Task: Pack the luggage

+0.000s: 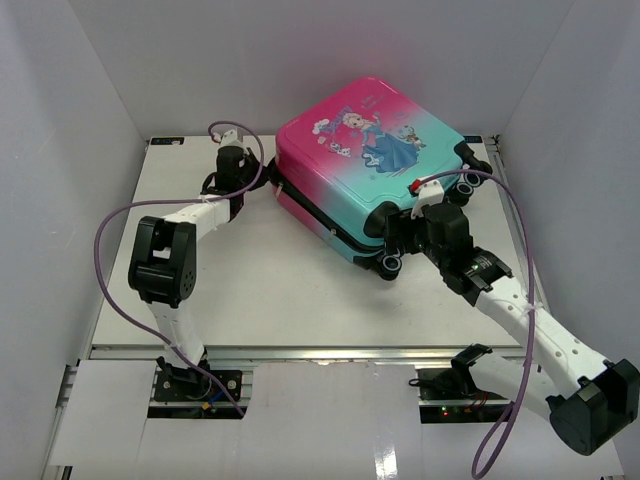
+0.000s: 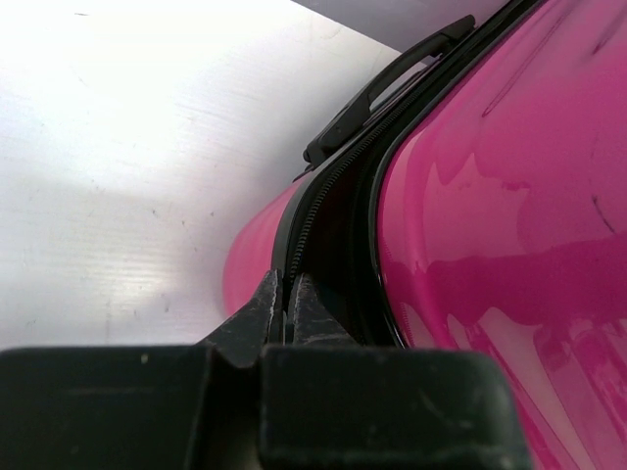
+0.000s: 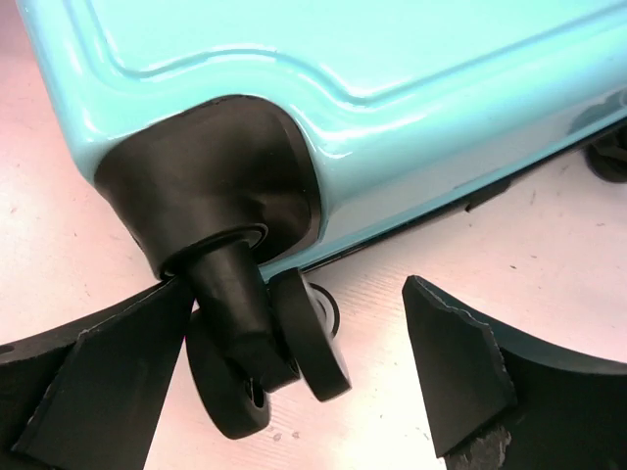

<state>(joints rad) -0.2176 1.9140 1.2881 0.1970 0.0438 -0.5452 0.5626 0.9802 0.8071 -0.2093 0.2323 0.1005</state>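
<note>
The luggage [image 1: 370, 160] lies flat and closed at the back right of the table, its princess print facing up. My left gripper [image 1: 265, 182] is at its pink left corner. In the left wrist view the left gripper [image 2: 287, 294] is shut, its tips against the black zipper seam [image 2: 315, 191] of the pink shell [image 2: 490, 196]; I cannot tell whether anything is pinched. My right gripper [image 1: 397, 245] is open at the near teal corner. In the right wrist view the right gripper [image 3: 294, 294] straddles the black double wheel [image 3: 309, 338], one finger [image 3: 108, 382] touching the caster.
White walls close in the table [image 1: 250, 290] on the left, back and right. Purple cables [image 1: 110, 230] loop over both arms. The suitcase's other wheels [image 1: 476, 172] sit near the right wall. A black side handle [image 2: 392, 83] lies along the seam.
</note>
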